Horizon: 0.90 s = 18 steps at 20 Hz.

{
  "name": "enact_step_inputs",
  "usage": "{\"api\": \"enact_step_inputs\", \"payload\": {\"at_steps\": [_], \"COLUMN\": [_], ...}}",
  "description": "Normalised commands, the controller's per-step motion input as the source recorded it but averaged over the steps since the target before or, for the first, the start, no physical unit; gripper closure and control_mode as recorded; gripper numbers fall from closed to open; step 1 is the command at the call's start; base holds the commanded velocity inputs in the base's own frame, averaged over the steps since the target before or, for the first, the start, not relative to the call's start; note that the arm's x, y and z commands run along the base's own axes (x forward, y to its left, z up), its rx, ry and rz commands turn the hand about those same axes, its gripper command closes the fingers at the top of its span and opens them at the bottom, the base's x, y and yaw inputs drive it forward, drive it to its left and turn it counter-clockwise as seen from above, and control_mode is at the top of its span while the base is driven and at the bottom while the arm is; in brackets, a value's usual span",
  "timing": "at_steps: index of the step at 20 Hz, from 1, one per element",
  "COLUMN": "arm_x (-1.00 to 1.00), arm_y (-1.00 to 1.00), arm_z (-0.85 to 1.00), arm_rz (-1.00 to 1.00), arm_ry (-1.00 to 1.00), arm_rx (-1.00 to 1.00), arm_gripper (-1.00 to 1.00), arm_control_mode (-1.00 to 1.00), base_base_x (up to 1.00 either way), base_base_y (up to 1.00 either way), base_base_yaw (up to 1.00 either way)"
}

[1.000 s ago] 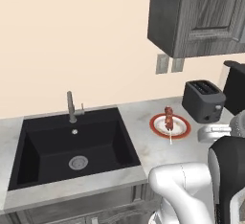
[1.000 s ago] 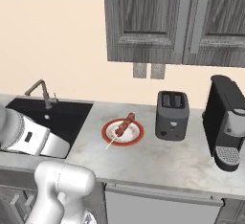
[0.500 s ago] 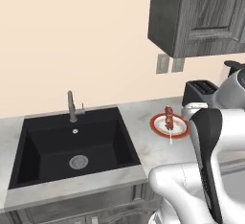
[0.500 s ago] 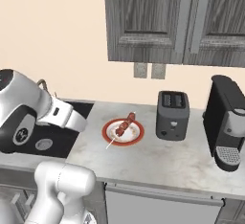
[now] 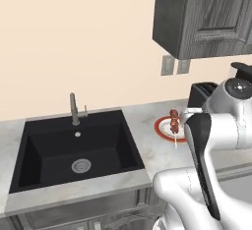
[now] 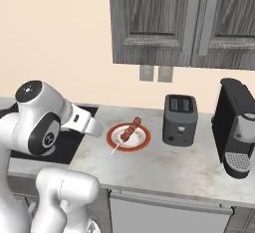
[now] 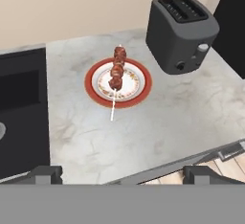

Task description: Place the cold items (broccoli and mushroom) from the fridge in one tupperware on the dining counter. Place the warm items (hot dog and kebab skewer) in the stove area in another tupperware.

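I take the toaster [image 7: 184, 34] as my landmark. The kebab skewer [image 7: 116, 72] lies across a red-rimmed plate [image 7: 141, 84] on the counter [image 7: 177, 108] just to the toaster's sink side, with the black sink [image 6: 82, 127] beyond the plate. The meat sits over the plate's middle and the bare stick pokes out past the rim toward me, which I judge leaves a free end and keeps the food off the stone. My gripper [image 7: 122, 173] hangs well short of the plate, above the counter's near edge, looking down at it. Its two fingertips [image 7: 45, 173] stand wide apart with nothing between them and touch nothing.
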Motion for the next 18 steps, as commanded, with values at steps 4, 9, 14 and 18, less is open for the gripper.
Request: {"api": "enact_step_inputs", "payload": {"at_steps": [4,9,14,18], "arm_x": [0.50,0.41,0.28,0.28], "arm_y": [-0.19,-0.14,-0.02,0.00], "arm_z": [-0.25,-0.24,-0.21,-0.20], "arm_rz": [0.00,0.00,0.00,0.00], "arm_ry": [0.02,0.03,0.01,0.00], "arm_rx": [0.00,0.00,0.00,0.00], "arm_gripper": [-1.00,-1.00,-1.00,-1.00], "arm_control_mode": [-1.00,-1.00,-1.00,-1.00], "base_base_x": [0.00,0.00,0.00,0.00], "base_base_y": [0.00,0.00,0.00,0.00], "base_base_yaw": [0.00,0.00,0.00,0.00]}}
